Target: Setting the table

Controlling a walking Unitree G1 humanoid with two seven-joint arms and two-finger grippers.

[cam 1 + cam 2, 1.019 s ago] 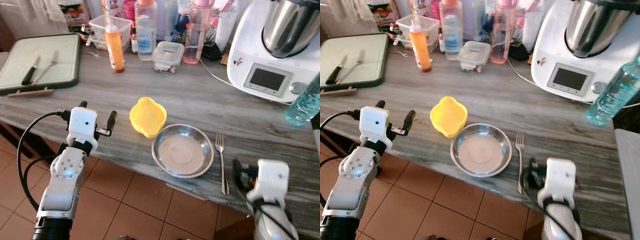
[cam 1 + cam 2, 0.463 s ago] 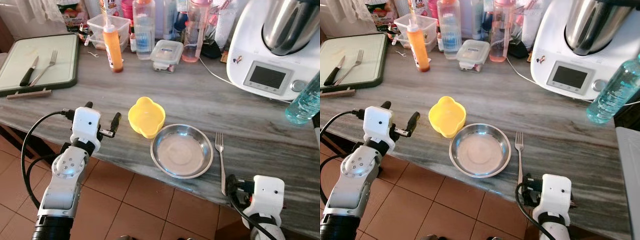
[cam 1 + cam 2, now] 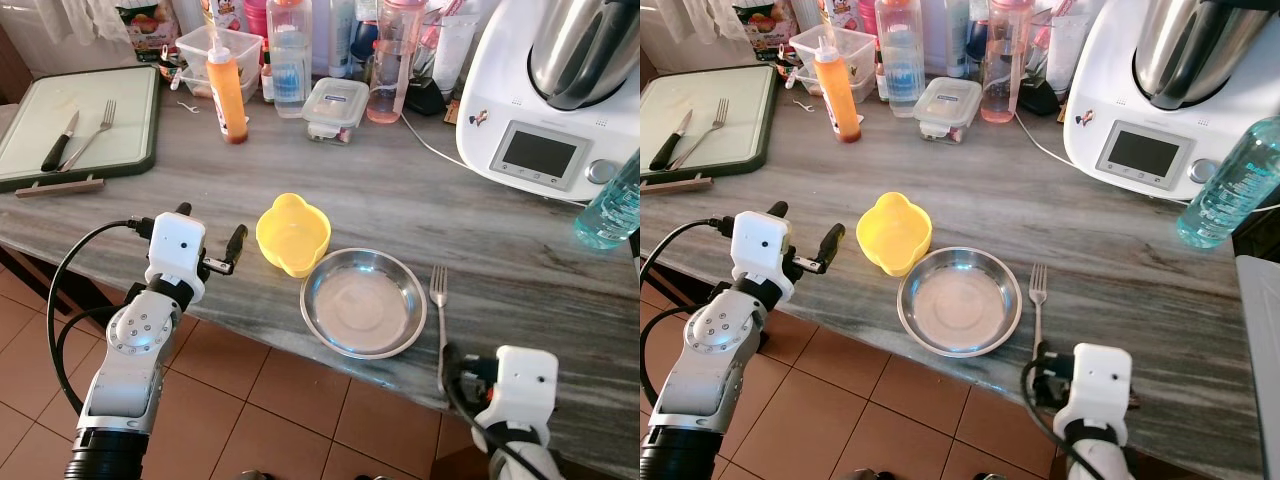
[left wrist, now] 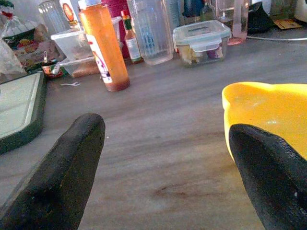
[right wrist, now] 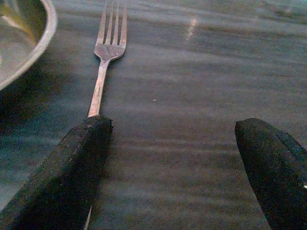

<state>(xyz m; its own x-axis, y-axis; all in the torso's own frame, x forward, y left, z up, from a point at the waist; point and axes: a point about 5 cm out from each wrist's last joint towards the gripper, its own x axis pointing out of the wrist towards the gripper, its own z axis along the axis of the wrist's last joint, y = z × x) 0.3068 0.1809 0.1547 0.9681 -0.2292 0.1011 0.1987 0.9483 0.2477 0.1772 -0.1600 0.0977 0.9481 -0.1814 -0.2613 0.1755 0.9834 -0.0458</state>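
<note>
An empty steel plate (image 3: 364, 302) lies near the front edge of the grey counter (image 3: 420, 200). A yellow bowl (image 3: 293, 233) touches its far-left rim. To the plate's right lies a fork (image 3: 440, 318), tines pointing away. My left gripper (image 4: 168, 129) is open just left of the yellow bowl (image 4: 268, 110), one finger close to its rim. My right gripper (image 5: 175, 127) is open and empty at the counter's edge, just right of the fork's handle; one finger covers the handle's end.
At the back left a green cutting board (image 3: 130, 110) carries a knife (image 3: 58, 141) and a second fork (image 3: 93, 128). Along the back stand an orange sauce bottle (image 3: 227, 92), bottles and containers, a white kitchen machine (image 3: 550, 90) and a blue water bottle (image 3: 612, 205).
My right gripper has moved down and slightly left to the end of the fork's handle. The left gripper has edged slightly closer to the yellow bowl.
</note>
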